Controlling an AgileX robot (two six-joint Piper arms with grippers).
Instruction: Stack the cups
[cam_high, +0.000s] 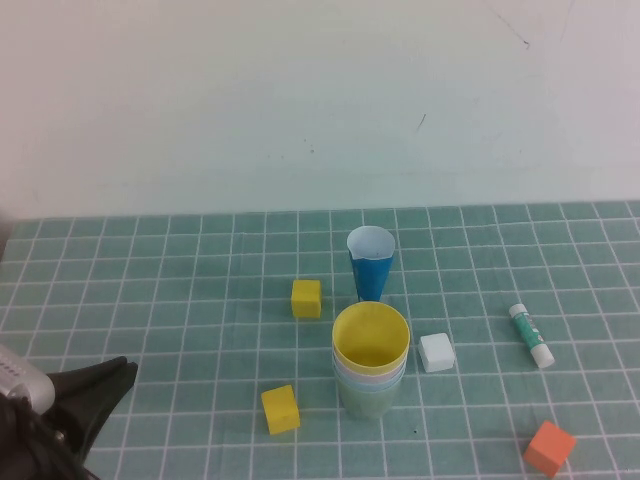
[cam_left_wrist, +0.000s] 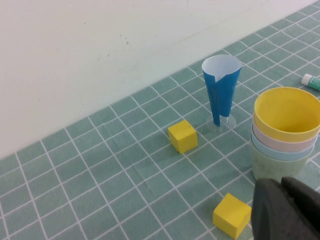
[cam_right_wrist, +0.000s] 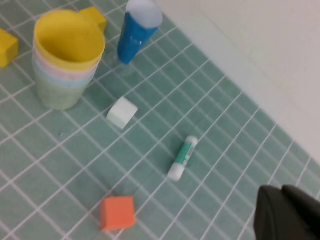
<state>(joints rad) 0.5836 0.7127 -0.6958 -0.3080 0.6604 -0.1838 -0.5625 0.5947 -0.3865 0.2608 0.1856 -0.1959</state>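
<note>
The four cups stand nested in one upright stack (cam_high: 370, 372) at the middle of the green grid mat. The yellow cup (cam_high: 370, 337) is on top, with the pale pink and light blue rims under it and the sage green cup (cam_high: 367, 402) at the bottom. The stack also shows in the left wrist view (cam_left_wrist: 284, 135) and the right wrist view (cam_right_wrist: 66, 60). My left gripper (cam_high: 120, 375) is shut and empty at the near left, apart from the stack; it also shows in its wrist view (cam_left_wrist: 281, 186). My right gripper (cam_right_wrist: 282, 192) is shut and empty, out of the high view.
A narrow dark-blue cone cup (cam_high: 371, 265) stands just behind the stack. Two yellow cubes (cam_high: 306, 298) (cam_high: 280, 409) lie left of it and a white cube (cam_high: 437, 352) right. A glue stick (cam_high: 531, 335) and an orange cube (cam_high: 550, 447) lie at the right.
</note>
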